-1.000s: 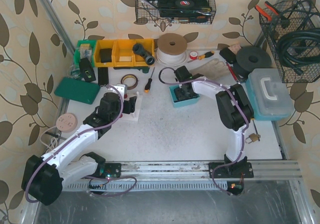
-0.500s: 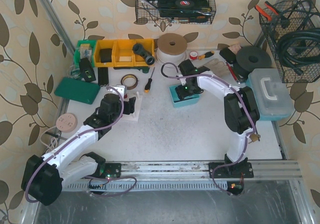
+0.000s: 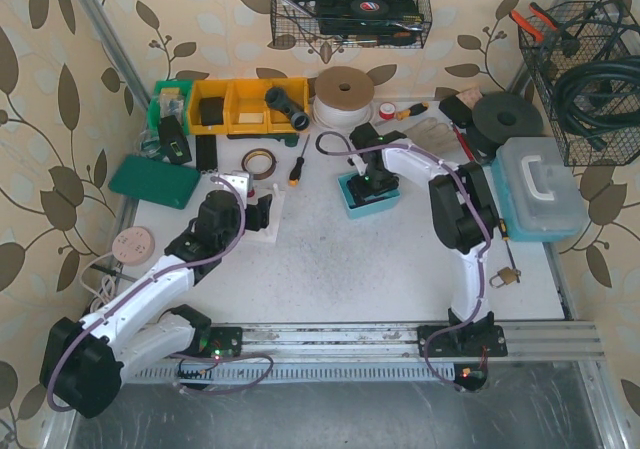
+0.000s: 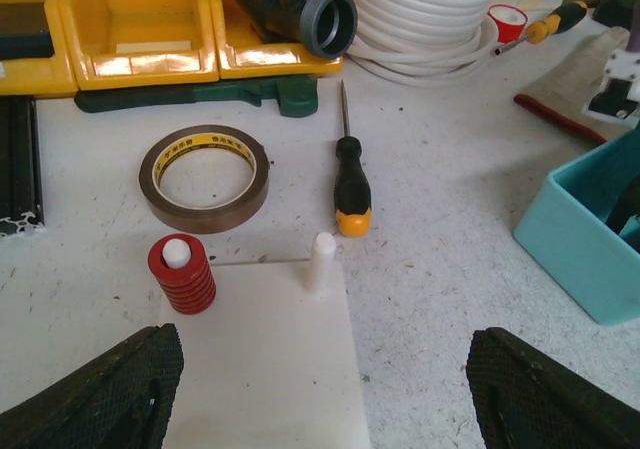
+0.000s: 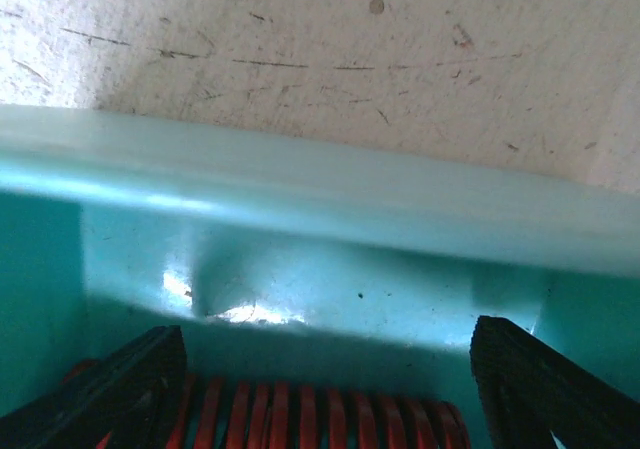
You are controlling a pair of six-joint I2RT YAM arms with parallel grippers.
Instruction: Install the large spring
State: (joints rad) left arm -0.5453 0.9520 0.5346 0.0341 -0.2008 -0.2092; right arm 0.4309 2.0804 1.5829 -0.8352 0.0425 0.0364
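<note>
Top: left gripper (image 3: 258, 214) over plate (image 3: 270, 233), left side of table; right gripper (image 3: 368, 183) down in bin (image 3: 346, 200), mid-table | Left wrist: jaws wide, holding nothing, above plate carrying small spring (image 4: 182, 274) and bare peg (image 4: 321, 261) | Right wrist: jaws spread, large spring (image 5: 300, 416) between them on bin floor, contact unclear.

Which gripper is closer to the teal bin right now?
Right. The right gripper is down inside the teal bin, just above red spring coils. The left gripper is off to the bin's left in the top view, over the white plate.
</note>
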